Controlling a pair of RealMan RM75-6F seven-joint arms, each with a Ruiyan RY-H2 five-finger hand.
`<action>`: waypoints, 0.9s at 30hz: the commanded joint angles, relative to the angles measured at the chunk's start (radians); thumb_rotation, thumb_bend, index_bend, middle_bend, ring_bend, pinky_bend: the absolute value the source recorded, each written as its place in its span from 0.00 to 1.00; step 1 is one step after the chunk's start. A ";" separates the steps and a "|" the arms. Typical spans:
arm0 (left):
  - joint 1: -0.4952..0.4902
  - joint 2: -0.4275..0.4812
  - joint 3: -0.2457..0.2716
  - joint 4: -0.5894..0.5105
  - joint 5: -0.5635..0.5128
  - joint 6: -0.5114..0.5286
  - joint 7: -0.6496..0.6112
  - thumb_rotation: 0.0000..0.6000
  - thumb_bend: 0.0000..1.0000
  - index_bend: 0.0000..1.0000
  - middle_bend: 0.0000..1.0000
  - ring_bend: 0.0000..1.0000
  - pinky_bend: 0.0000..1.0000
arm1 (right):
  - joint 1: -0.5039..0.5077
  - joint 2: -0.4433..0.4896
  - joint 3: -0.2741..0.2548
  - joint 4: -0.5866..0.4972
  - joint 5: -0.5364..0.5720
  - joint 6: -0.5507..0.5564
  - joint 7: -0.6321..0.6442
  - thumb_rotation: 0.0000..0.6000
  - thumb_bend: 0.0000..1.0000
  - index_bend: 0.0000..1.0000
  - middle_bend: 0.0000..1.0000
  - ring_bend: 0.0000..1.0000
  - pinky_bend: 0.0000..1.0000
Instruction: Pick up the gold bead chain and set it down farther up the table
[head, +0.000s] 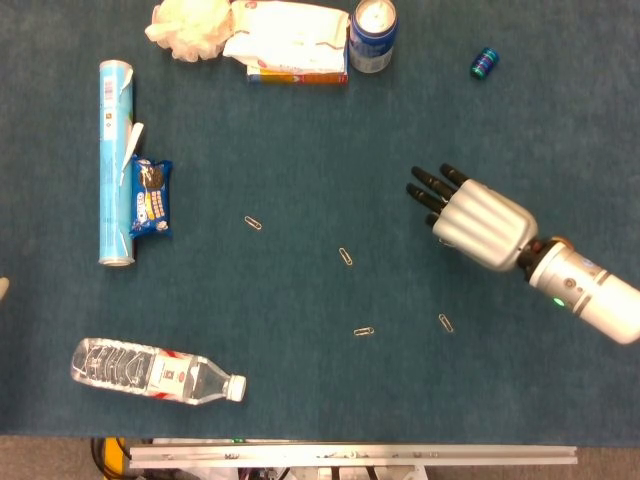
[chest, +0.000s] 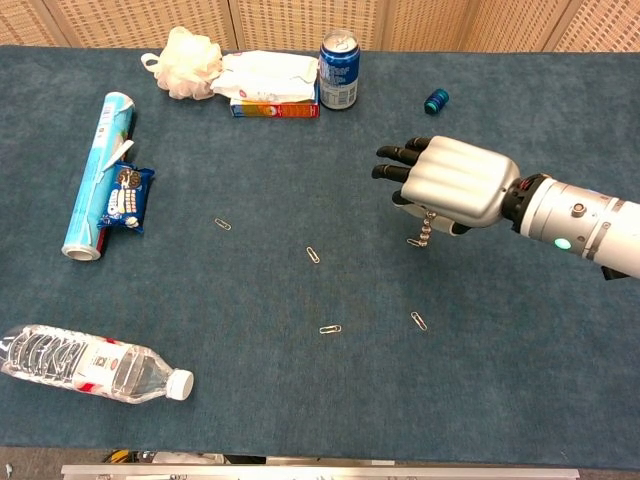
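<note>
My right hand (chest: 452, 183) hovers palm down over the right-middle of the table, seen also in the head view as the right hand (head: 476, 220). A short gold bead chain (chest: 427, 228) dangles from under its palm in the chest view, gripped by the curled-in thumb side. The chain's lower end hangs at or just above the blue cloth, with a paper clip (chest: 415, 241) caught on it. In the head view the chain is hidden beneath the hand. The dark fingers point toward the far left. Only a tip of my left hand shows, at the left edge of the head view.
Several paper clips (head: 345, 256) lie scattered mid-table. At the far edge stand a soda can (head: 372, 35), a packet on a box (head: 285, 40), a loofah (head: 190, 25) and a small blue battery (head: 484, 62). A tube (head: 114, 160), cookie pack (head: 151, 196) and water bottle (head: 155, 370) lie left.
</note>
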 joint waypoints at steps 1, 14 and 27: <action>0.000 0.000 0.000 0.000 0.001 0.000 0.000 1.00 0.14 0.50 0.45 0.33 0.51 | -0.001 0.006 0.006 -0.001 0.005 0.008 0.005 1.00 0.26 0.58 0.16 0.07 0.23; 0.000 -0.001 0.001 -0.001 0.004 0.001 0.005 1.00 0.14 0.50 0.45 0.33 0.51 | 0.001 0.020 0.024 0.002 0.022 0.031 0.002 1.00 0.26 0.58 0.16 0.07 0.23; 0.000 -0.001 0.001 -0.001 0.001 -0.001 0.004 1.00 0.14 0.50 0.45 0.33 0.51 | 0.020 -0.011 0.043 0.059 0.065 0.007 -0.001 1.00 0.26 0.58 0.16 0.07 0.23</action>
